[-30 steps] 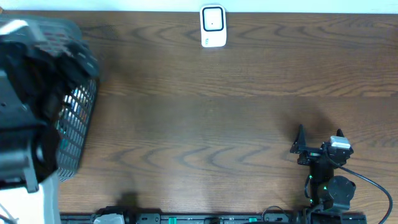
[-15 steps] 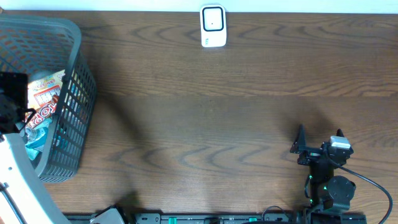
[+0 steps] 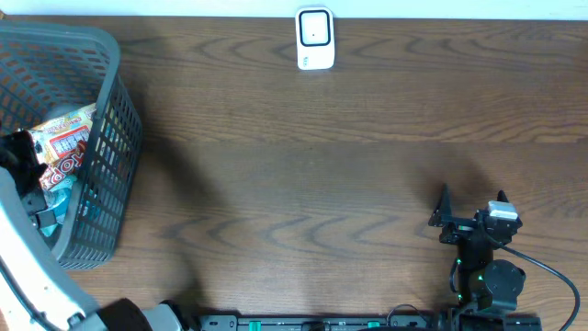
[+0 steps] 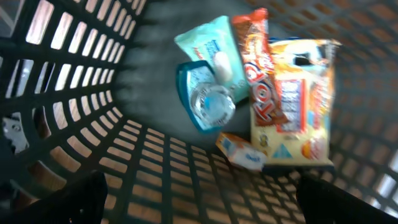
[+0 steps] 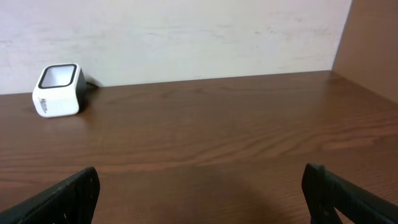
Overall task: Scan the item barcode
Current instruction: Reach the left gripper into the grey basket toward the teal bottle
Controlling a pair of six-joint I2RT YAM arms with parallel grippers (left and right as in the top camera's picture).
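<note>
Left arm over the basket, both grippers spread wide and empty

We see the grey mesh basket [image 3: 118,129] at the table's [image 3: 322,184] 10 o'clock edge, and the goods to be scanned all lie on its floor – none is held. In the left wrist view the left gripper [image 4: 199,205] hangs above them with its jaws apart, gripping nothing. Below it, a yellow-and-orange snack bag [image 4: 298,106] lies at 3 o'clock in that view. A red bar [image 4: 260,74] is pressed along the bag's left edge, and a teal packet [image 4: 210,50] sits at 12 o'clock. A blue pack [image 4: 208,102] with a clear round top lies at the centre – it is blurred – and a small white-and-blue packet [image 4: 242,151] lies just under it. The white scanner [image 3: 314,39] stands at the table's 12 o'clock edge, well apart from the basket. The right gripper [image 3: 472,198] rests at about 4 o'clock, its jaws likewise released and facing the table's back edge.
</note>
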